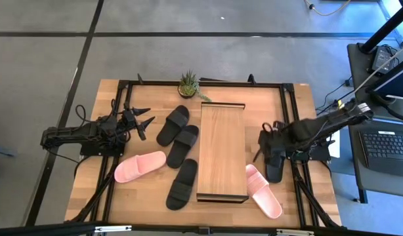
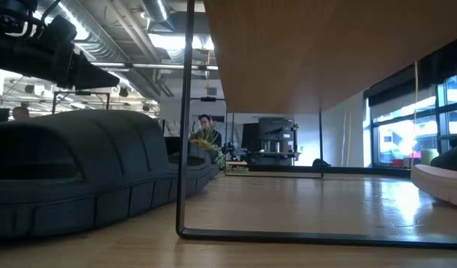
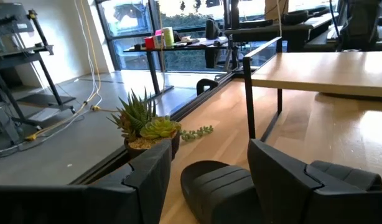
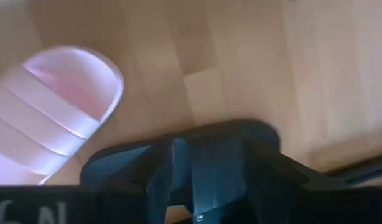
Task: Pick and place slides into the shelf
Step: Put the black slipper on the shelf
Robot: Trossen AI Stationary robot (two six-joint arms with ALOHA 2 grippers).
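Observation:
The shelf (image 1: 221, 151) stands mid-table, with its plank (image 3: 321, 68) on thin dark legs. Three black slides (image 1: 173, 124) (image 1: 183, 145) (image 1: 182, 183) and a pink slide (image 1: 140, 166) lie flat on their soles left of it. Another pink slide (image 1: 262, 190) and a fourth black slide (image 1: 275, 164) lie to its right. My left gripper (image 1: 144, 122) is open and hovers just left of the far black slide (image 3: 216, 190). My right gripper (image 1: 267, 145) points down over the fourth black slide (image 4: 241, 134) and is still part open. My right gripper comes from above, pointing down, toward the far end of the black slide (image 4: 209, 168), which shows as a dark band between its two fingers (image 4: 157, 180). The gripper itself hides any exact place of contact. Whether the slide is off the table I cannot tell.
A small potted succulent (image 1: 188, 84) stands at the far edge beside the shelf's far end. In the low view a black slide (image 2: 80, 179) fills the near left, next to a shelf leg (image 2: 185, 119). Dark frame rails run along the table's edges.

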